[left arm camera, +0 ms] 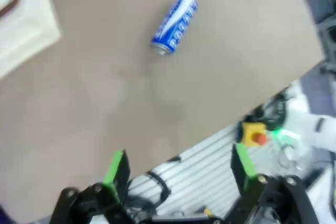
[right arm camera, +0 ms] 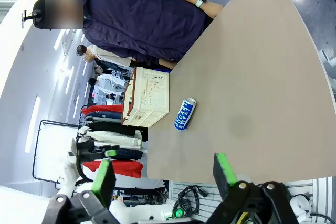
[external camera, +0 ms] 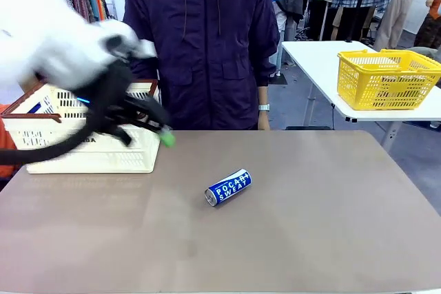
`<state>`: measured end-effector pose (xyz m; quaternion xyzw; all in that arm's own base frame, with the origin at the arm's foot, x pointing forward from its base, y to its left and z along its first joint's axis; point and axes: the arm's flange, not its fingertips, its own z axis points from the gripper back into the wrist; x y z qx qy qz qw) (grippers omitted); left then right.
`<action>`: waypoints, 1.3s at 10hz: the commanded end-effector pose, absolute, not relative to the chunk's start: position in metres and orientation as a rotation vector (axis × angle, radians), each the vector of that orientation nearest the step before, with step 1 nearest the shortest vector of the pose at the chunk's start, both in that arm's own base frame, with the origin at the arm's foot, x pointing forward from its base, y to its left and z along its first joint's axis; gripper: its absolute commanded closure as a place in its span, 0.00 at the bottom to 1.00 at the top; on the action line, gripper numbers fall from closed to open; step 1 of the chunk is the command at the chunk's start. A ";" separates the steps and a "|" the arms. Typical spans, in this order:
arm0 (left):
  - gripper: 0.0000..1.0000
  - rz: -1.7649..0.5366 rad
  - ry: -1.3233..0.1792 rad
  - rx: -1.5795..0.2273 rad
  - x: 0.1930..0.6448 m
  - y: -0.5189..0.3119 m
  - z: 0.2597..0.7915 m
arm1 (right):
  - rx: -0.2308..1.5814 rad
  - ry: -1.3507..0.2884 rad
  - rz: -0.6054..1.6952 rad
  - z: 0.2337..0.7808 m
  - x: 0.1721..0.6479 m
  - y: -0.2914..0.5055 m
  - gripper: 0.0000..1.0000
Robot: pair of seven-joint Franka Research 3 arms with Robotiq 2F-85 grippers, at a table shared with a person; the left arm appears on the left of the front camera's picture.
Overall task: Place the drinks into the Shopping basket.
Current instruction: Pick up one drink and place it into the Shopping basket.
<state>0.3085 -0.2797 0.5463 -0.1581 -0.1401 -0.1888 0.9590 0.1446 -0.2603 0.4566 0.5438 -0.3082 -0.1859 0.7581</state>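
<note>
Your L gripper (external camera: 162,129) hangs at far left, motion-blurred, jaws wide apart, empty. R gripper (right arm camera: 165,171) spread too, holding nothing.

**Wide clear tabletop, left corner crowded**

Bare tabletop (external camera: 331,197) all round lone blue can (external camera: 228,187), lying on its side near centre. Shopping basket (external camera: 89,149) blocking far left corner, left gripper (left arm camera: 177,167) hanging at its right end. Far edge closed by standing person (external camera: 207,46).
</note>
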 end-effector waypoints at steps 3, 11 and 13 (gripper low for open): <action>0.00 -0.182 -0.126 -0.082 0.367 -0.392 0.493 | 1.199 -0.710 -0.390 0.460 0.146 -0.261 0.00; 0.00 -0.156 -0.084 -0.044 0.383 -0.402 0.454 | 1.199 -0.710 -0.390 0.460 0.146 -0.261 0.00; 0.00 -0.176 -0.062 -0.071 0.389 -0.410 0.454 | 1.199 -0.710 -0.390 0.460 0.146 -0.261 0.00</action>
